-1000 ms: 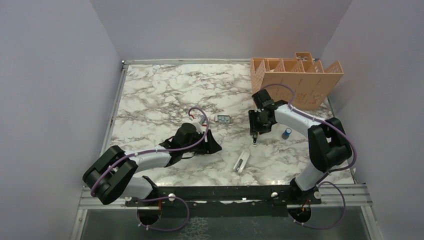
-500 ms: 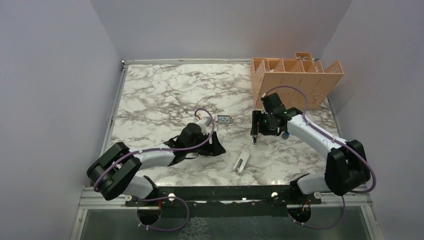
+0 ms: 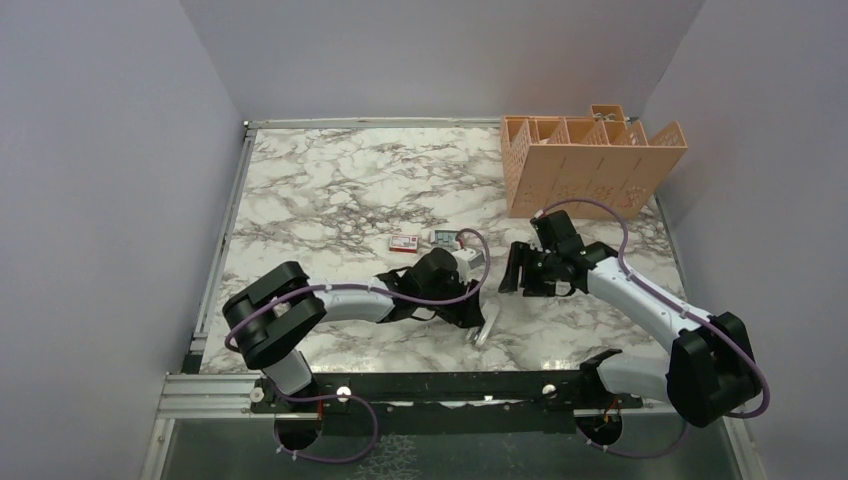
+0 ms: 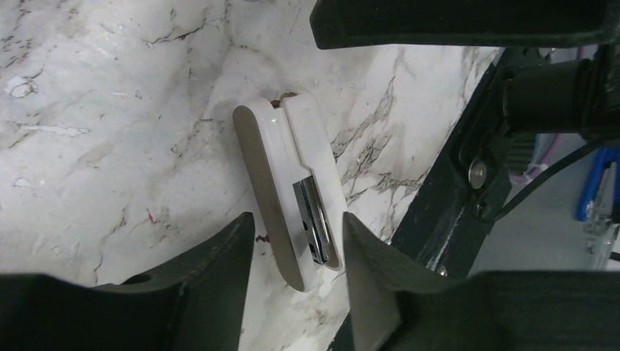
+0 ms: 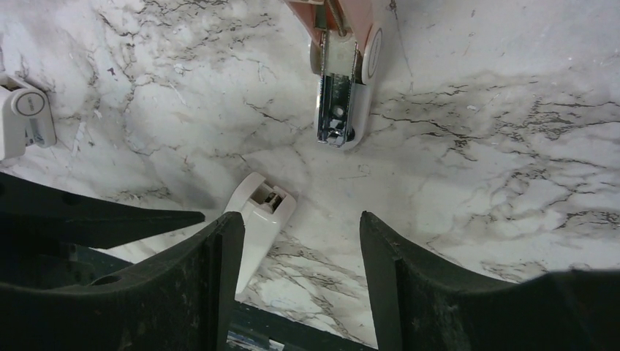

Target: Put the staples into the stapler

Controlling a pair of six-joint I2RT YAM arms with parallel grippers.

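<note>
Left of centre in the overhead view I see the red-and-white box (image 3: pixel 404 241), and just right of it the grey tray (image 3: pixel 434 238) holding the staples (image 3: pixel 447 237). Both lie on the marble tabletop (image 3: pixel 320 190), clear of both arms. Lower and further right, my left hand (image 4: pixel 296 223) is about half open around the near end of the white stapler (image 4: pixel 274 168), which lies flat — whether the fingers touch it I cannot tell. Right again, the right hand (image 5: pixel 296 219) is open too, holding nothing, above the tabletop.
</note>
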